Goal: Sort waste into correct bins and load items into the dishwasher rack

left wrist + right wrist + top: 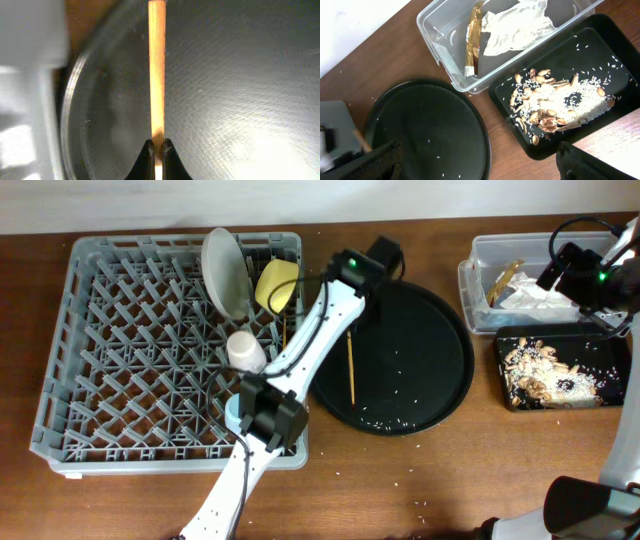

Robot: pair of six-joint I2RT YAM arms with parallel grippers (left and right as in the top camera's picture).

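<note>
My left gripper is shut on a thin wooden chopstick above the round black tray. In the overhead view the chopstick reaches down over the tray from the gripper. The grey dishwasher rack holds the upright white plate, the yellow bowl and the white cup. The light-blue cup is mostly hidden under my left arm. My right gripper is open and empty. It hovers by the clear tub holding white napkins and a tan scrap.
The shallow black tray right of the round tray holds brownish leftovers and rice. Rice grains are scattered on the round black tray and the wooden table. The rack lies at the left, the two bins at the far right.
</note>
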